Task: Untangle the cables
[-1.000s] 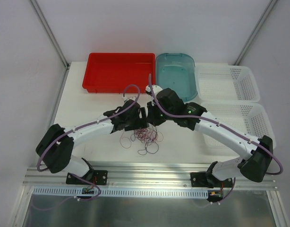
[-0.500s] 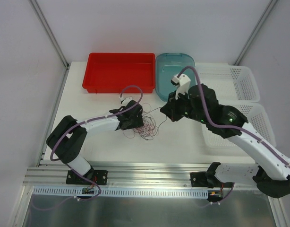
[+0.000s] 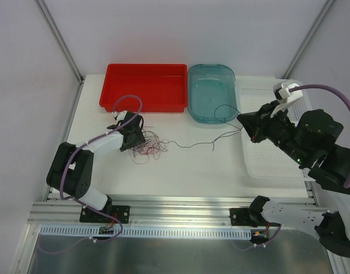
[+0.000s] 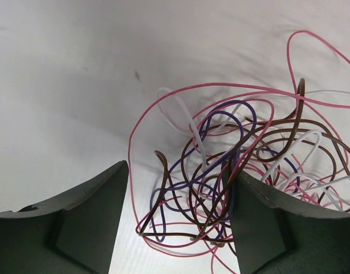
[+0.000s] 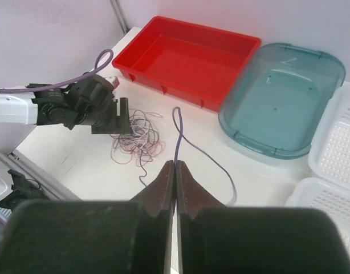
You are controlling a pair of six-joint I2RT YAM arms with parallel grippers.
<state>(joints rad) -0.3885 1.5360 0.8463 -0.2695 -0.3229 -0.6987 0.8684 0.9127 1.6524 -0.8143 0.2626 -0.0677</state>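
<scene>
Top external: found the cables [image 3: 147,146] bunched in a loose tangle on the table [image 3: 192,171], left of centre and just in front of the red tray [image 3: 143,85]. Spotted the left gripper [image 3: 135,138] low at the tangle's left edge. Saw one purple strand [image 3: 192,146] running out of the bunch, rightward across the table and up to the right gripper [image 3: 241,120]. Logged that gripper raised, just right of the teal bin [image 3: 212,94], at the edge of the white baskets [image 3: 266,100].

Left wrist: caught the left gripper partly open, fingers [image 4: 89,228] straddling the near part of the tangle. Counted pink, brown, purple and white loops between and beyond them. Couldn't tell whether either pad touched a wire.

Right wrist: found the right gripper fully closed, fingertips [image 5: 163,182] pinched together on the purple strand. Saw a second run of that strand curving down to the right, onto the table. Placed the rest of the tangle well apart, off to the left, right beside the left gripper.
</scene>
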